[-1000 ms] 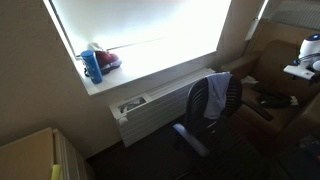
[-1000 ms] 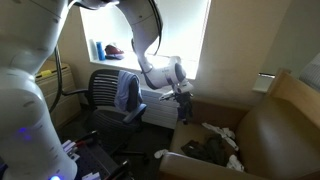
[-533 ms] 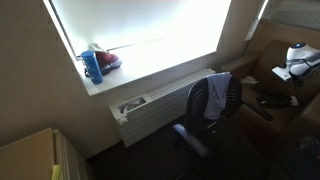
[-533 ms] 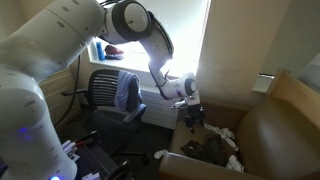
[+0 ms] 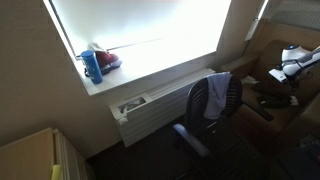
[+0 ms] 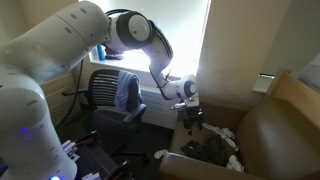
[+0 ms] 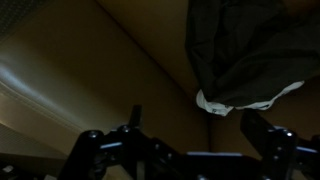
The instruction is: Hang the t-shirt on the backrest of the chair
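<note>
End effector (image 6: 193,121) hovers over the armchair (image 6: 285,118), jaws spread wide, gripping nothing; the dark t-shirt (image 7: 245,50) lies just ahead, untouched.

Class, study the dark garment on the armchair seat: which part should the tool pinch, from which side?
Probably the bunched edge by the white trim of the dark garment, from above: it lies crumpled on the armchair, with the open tool close by.

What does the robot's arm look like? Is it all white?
Mostly. The arm is fat, round and glossy white, with darker seams at its joints and a blue light low down. The gripper at its tip is black.
</note>
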Robot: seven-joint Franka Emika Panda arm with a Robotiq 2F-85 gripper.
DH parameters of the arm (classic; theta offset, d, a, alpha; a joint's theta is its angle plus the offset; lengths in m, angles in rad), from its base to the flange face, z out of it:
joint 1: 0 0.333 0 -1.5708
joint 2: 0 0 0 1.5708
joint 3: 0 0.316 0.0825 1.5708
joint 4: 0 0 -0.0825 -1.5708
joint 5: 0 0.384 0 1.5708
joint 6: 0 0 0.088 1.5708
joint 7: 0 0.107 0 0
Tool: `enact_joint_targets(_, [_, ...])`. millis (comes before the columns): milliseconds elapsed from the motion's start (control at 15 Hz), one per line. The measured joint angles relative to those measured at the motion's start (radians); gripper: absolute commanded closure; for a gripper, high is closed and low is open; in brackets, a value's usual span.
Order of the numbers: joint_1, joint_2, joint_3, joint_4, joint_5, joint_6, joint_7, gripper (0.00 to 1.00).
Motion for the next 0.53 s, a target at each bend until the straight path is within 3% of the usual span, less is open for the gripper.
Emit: enact_joint_targets(533, [-0.016,0.333,0.031,0.349,0.134,-0.166,-0.043,0.0])
